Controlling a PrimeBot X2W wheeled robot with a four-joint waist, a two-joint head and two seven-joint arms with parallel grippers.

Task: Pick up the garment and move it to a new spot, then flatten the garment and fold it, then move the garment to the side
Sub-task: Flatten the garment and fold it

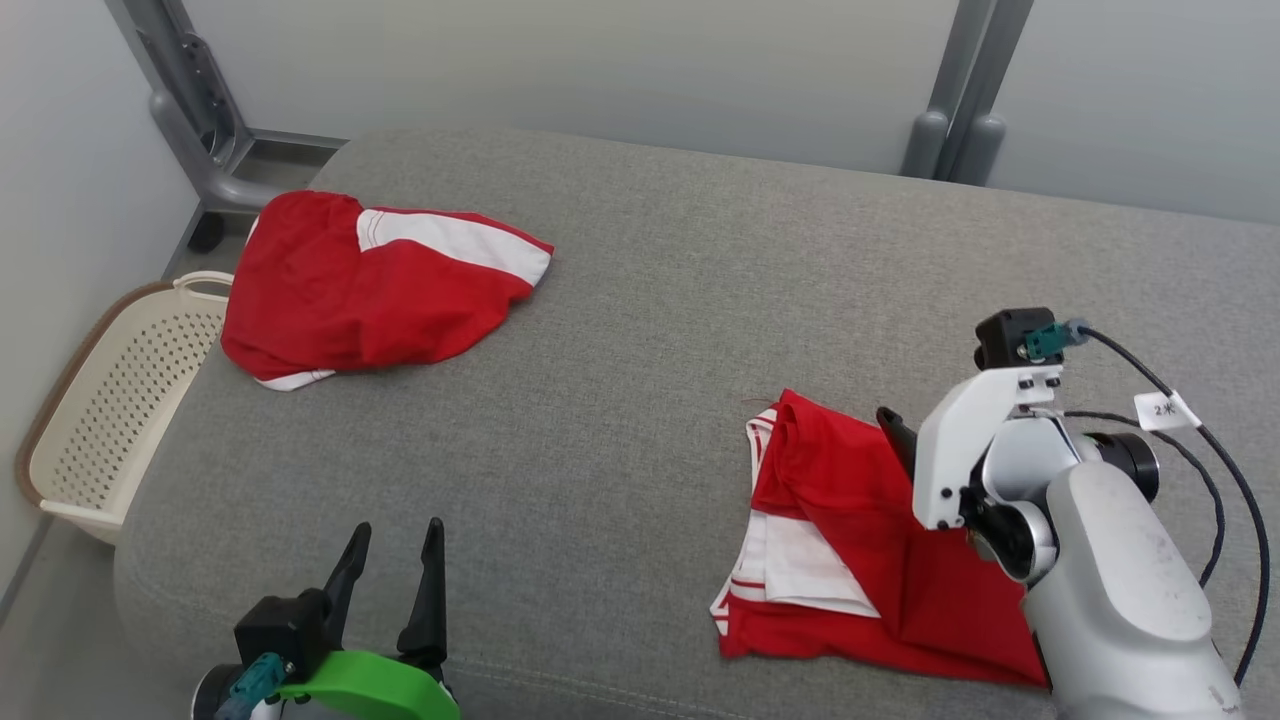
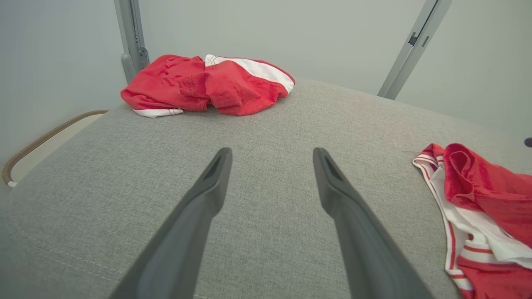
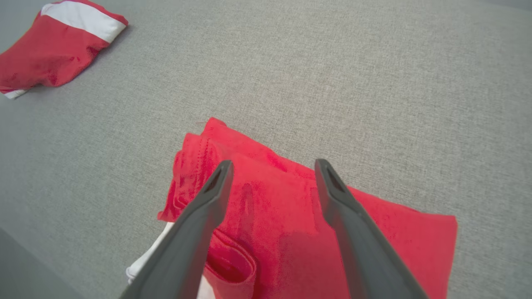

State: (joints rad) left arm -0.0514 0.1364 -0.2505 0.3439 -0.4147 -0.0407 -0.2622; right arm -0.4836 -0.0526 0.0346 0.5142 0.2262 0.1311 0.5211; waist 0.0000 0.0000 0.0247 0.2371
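Note:
A red garment with white panels and stripes (image 1: pixel 840 540) lies partly folded on the grey cushion at the lower right. My right gripper (image 1: pixel 893 420) hovers just over its far edge. In the right wrist view its fingers (image 3: pixel 272 166) stand open above the red cloth (image 3: pixel 299 232), with nothing between them. In the left wrist view the same garment (image 2: pixel 478 207) sits at the right edge. My left gripper (image 1: pixel 395 560) is open near the cushion's front left and holds nothing; its fingers (image 2: pixel 272 153) point across bare fabric.
A second red and white garment (image 1: pixel 370 285) lies crumpled at the cushion's far left, also visible from the left wrist (image 2: pixel 208 85) and right wrist (image 3: pixel 54 50). A cream perforated basket (image 1: pixel 110 400) stands on the floor off the left edge. Grey metal posts (image 1: pixel 955 100) rise behind.

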